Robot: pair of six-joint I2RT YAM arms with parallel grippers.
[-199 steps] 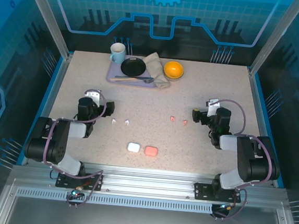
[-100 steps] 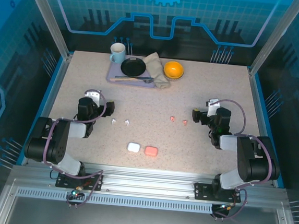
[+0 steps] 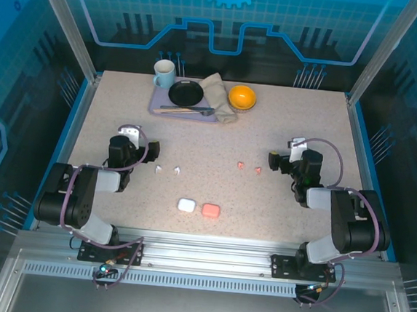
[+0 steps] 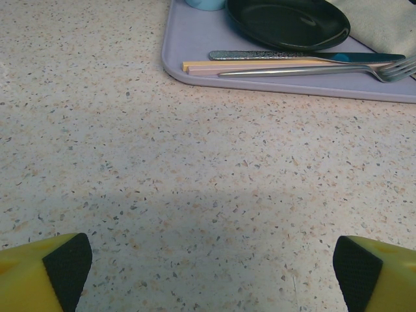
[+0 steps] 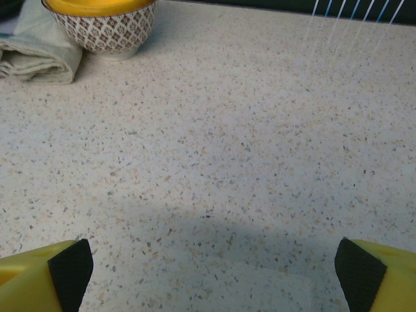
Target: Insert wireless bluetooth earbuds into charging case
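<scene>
The left gripper point(image 3: 151, 149) hangs low over the table point(image 3: 306, 121), jaws spread wide and empty; in its wrist view, its black pads point(image 4: 65, 266) stand far apart over bare speckled surface. The right gripper point(image 3: 273, 159) is the same: wide apart, holding nothing.

The white earbuds point(image 3: 160, 169) lie near the left gripper's fingertips, a little to its right and back toward its base. The pink earbuds point(image 3: 241, 164) lie near the right gripper's fingertips, to its left. The white case point(image 3: 186, 205) and pink case point(image 3: 210, 210) sit just beside each other between the arms, farther back (whether their lids are open I cannot tell from above).

The earbuds are probably very light, hard and smooth, so a careless touch could send one skittering. The safest hold is likely a gentle pinch straight down across the widest part of the body, centred on the pads.
</scene>
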